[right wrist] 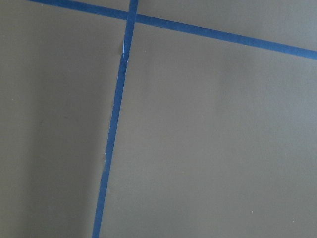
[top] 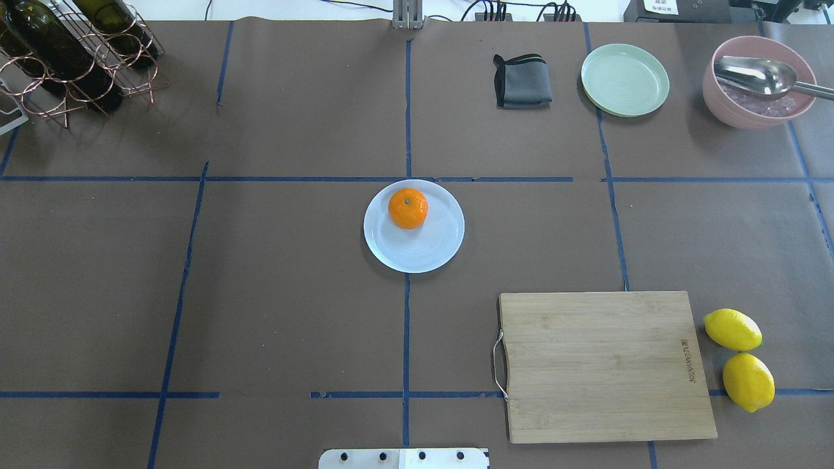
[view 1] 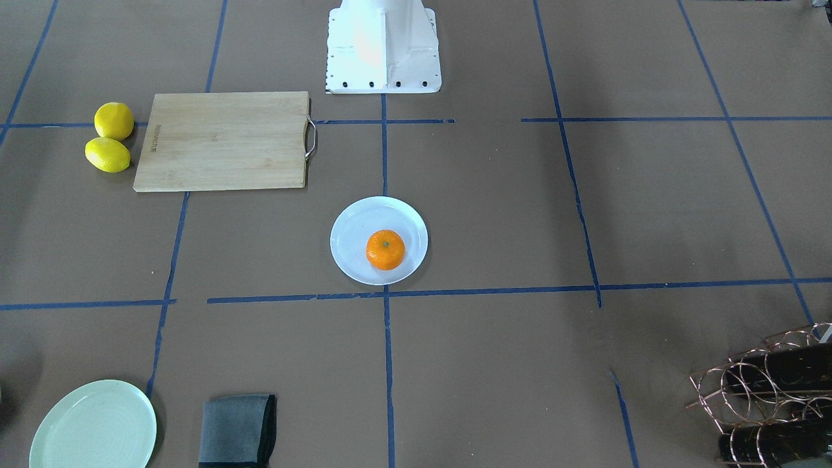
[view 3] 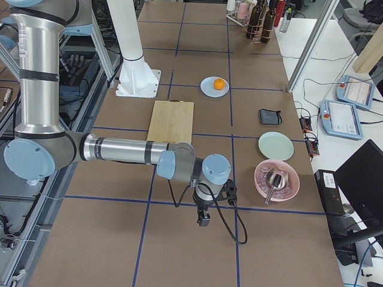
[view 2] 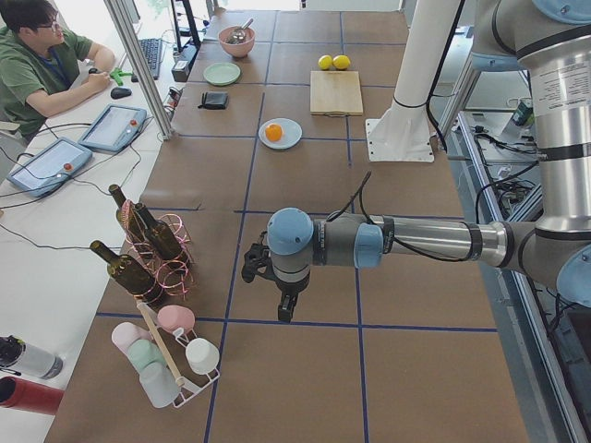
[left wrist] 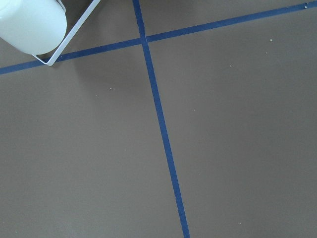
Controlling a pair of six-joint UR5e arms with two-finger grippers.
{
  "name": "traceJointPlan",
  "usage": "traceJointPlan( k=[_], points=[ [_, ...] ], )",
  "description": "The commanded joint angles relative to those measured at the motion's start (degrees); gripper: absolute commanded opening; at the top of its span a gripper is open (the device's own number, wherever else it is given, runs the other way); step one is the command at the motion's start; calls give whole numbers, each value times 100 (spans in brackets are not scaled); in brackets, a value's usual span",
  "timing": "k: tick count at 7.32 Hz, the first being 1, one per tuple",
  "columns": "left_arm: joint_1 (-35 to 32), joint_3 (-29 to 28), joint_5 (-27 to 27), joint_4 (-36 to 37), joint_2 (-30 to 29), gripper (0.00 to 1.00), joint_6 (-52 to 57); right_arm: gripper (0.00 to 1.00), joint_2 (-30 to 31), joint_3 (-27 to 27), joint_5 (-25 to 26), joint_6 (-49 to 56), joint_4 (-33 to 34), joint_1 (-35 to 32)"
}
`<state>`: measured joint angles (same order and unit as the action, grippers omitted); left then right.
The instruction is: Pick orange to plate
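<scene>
1. Near the middle of the table (top: 260, 293) sits the plate (top: 430, 251). The orange (top: 408, 208) lies on it, on the side far from the robot and a little toward the robot's left. Its green stem dot points up.
2. The job looks done, because the orange is on the plate and nothing holds it.
3. The orange is round, so it has no long side to line up with.
4. The left gripper (view 2: 287, 312) hangs over the table near the left end, well apart from the plate. From there the orange lies back toward the middle. This gripper shows only in a side view, and it is open.
5. The right gripper (view 3: 204, 218) hangs near the right end, also well apart from the plate. It too shows only in a side view, and its state cannot be told.
6. Neither arm looks clearly nearer to the orange.
7. The overhead and front views show the orange and plate big and clear, but no arm. The side views show both arms, but the orange is tiny there. The wrist views show only brown table and blue tape (right wrist: 115, 114), and the left one also catches a white cup (left wrist: 29, 22).
</scene>
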<state>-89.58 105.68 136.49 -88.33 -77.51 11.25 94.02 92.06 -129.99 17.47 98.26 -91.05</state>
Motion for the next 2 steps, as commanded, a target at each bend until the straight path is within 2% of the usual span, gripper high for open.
traceJointPlan(
  k=[1, 2],
  points=[
    [2, -4, 0, 0, -9, 100, 0, 100, -15, -4, 0, 2, 0, 0],
    [2, -13, 0, 0, -35, 100, 0, 100, -15, -4, 0, 10, 0, 0]
  ],
)
